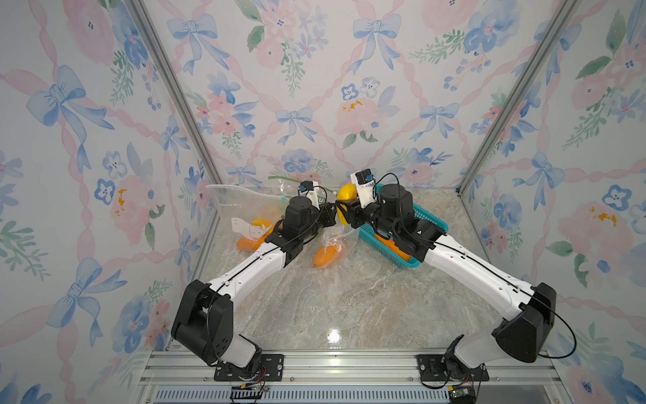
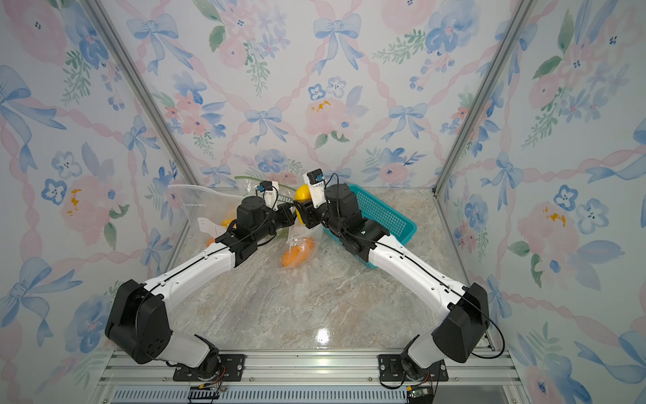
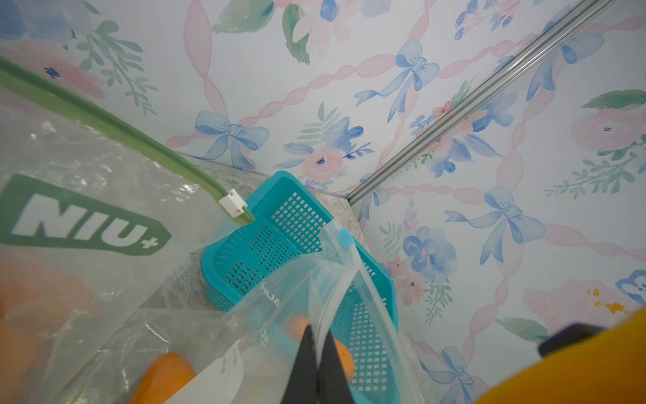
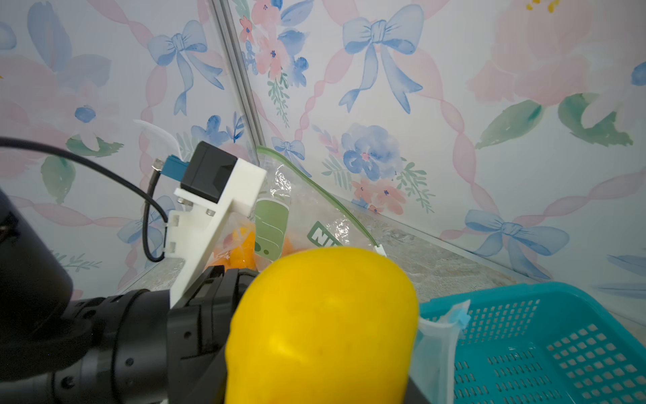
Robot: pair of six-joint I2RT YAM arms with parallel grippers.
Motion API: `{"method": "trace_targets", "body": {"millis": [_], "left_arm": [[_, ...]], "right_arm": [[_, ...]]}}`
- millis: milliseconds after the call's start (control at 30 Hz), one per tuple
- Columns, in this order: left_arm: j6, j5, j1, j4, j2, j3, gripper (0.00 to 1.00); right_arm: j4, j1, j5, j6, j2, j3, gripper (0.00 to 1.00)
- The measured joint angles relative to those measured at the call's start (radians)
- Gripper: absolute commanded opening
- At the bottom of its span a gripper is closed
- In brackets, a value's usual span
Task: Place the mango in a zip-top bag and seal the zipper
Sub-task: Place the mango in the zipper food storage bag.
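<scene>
A yellow mango (image 4: 321,321) sits in my right gripper (image 1: 349,214), which is shut on it and held above the table's back middle; it shows in both top views (image 1: 346,193) (image 2: 302,194). My left gripper (image 3: 317,332) is shut on one rim of a clear zip-top bag (image 3: 290,304) with a blue slider (image 3: 344,238). The bag's other rim runs apart from the pinched one, so the mouth gapes. The bag hangs down to the table (image 1: 330,246), and an orange mango (image 1: 325,257) lies in its bottom. The two grippers almost meet tip to tip.
A teal basket (image 1: 431,220) with an orange fruit (image 1: 388,245) stands under my right arm. A green-zippered "NIU+" bag (image 3: 87,224) leans at the back. A big clear bag (image 1: 237,206) with orange fruit lies at the back left. Papered walls close three sides.
</scene>
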Motion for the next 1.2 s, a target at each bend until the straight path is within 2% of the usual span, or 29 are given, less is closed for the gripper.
{"method": "trace_targets", "body": {"millis": [233, 733, 933, 1133, 1200], "left_arm": [[0.0, 0.0, 0.0, 0.0, 0.0, 0.0, 0.0], [0.0, -0.014, 0.015, -0.008, -0.02, -0.009, 0.0], [0.0, -0.021, 0.016, -0.008, -0.033, -0.01, 0.0], [0.0, -0.021, 0.016, -0.012, -0.034, -0.01, 0.0], [0.0, -0.02, 0.016, -0.017, -0.034, -0.01, 0.0]], "right_arm": [[0.124, 0.005, 0.037, -0.036, 0.04, -0.015, 0.23], [0.194, -0.017, 0.136, -0.048, 0.125, -0.072, 0.29], [0.207, -0.017, 0.137, -0.032, 0.126, -0.098, 0.41], [0.23, -0.016, 0.137, -0.02, 0.126, -0.113, 0.57], [0.232, -0.016, 0.137, -0.016, 0.126, -0.116, 0.64]]}}
